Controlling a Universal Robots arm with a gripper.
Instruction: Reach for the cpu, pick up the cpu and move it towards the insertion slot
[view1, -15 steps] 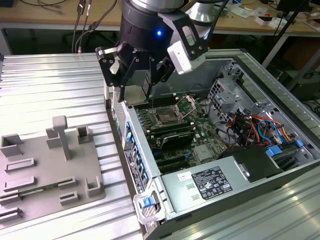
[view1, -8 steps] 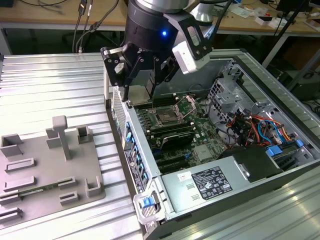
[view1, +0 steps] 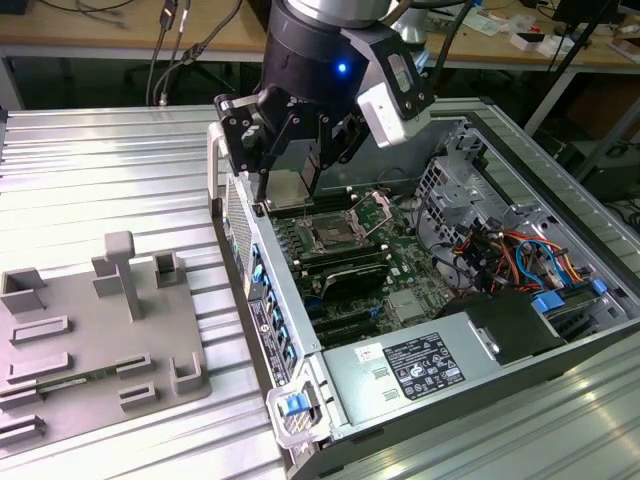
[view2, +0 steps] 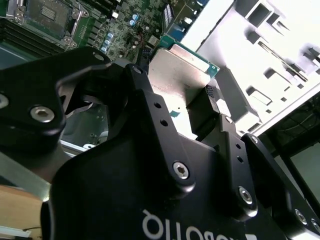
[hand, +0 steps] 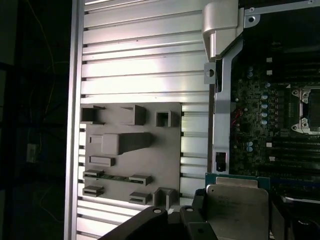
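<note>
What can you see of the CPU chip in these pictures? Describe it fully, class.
The small flat square CPU chip has a silvery metal top plate and a thin green rim with a stepped edge. It is held off the board, gripped between the fingers of the black end effector, above the edge of the open grey computer case. In the first wrist view it sits beside the green motherboard.

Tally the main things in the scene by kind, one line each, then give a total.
Gripper: 1
Cpu, held in the gripper: 1
Insertion slot on the board: 1
Open computer case: 1
Grey fixture tray on the table: 1
Total: 5
</note>
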